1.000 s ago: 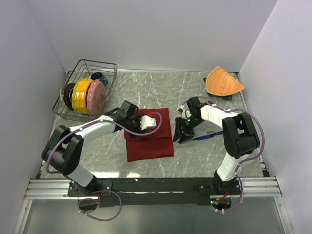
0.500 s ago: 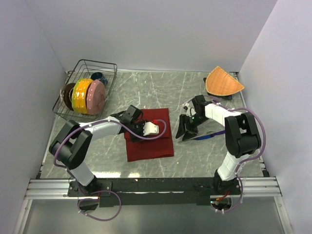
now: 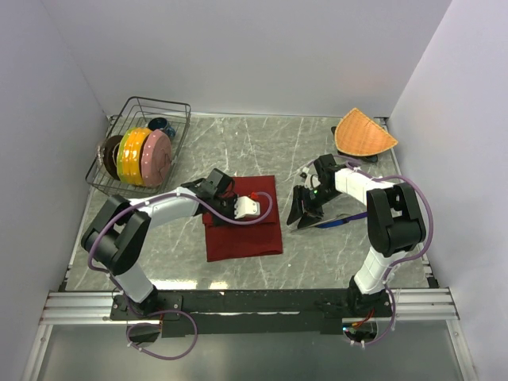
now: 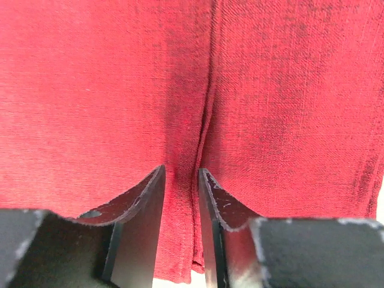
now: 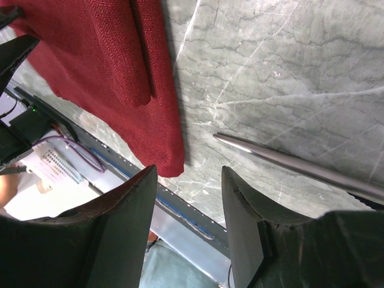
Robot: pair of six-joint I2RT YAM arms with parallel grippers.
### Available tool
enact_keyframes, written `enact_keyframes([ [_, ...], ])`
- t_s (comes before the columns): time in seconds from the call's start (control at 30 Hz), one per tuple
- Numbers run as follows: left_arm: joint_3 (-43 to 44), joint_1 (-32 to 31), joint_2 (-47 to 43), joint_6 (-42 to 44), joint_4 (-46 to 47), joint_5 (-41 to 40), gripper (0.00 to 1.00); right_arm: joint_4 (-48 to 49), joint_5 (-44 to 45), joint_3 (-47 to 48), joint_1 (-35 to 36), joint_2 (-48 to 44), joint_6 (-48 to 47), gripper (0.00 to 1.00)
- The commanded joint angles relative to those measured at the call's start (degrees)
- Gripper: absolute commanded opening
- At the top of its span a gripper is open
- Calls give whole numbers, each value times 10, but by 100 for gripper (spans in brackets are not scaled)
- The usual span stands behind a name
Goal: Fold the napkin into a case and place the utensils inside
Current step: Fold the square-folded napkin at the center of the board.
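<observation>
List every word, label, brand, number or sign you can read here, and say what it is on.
None can be read.
The napkin, plates, wire rack, woven mat and table bear no text.
The white dotted panel below the table edge in the right wrist view is too blurred to tell.

Bright, even light, soft shadows; close fingers (image 4: 135, 240) slightly blurred (top view is sharp).
</observation>
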Motion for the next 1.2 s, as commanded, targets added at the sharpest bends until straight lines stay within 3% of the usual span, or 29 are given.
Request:
enact_keyframes([
  [0.0,24,-2,-9,6,0,12,35,-4,-8,15,-4,-14,-5,55],
  [0.27,30,-2,16,11,5,4,35,-4,-6,15,-4,-19,-6,55],
  [0.5,40,-2,-9,1,-18,31,1,-5,0,16,-5,-21,-6,55],
  [0.9,43,-8,-110,-69,-104,85,1,0,-1,9,-5,-12,0,54],
  [1.17,13,-44,-146,-112,-103,91,1,1,-11,13,-5,-6,3,53],
])
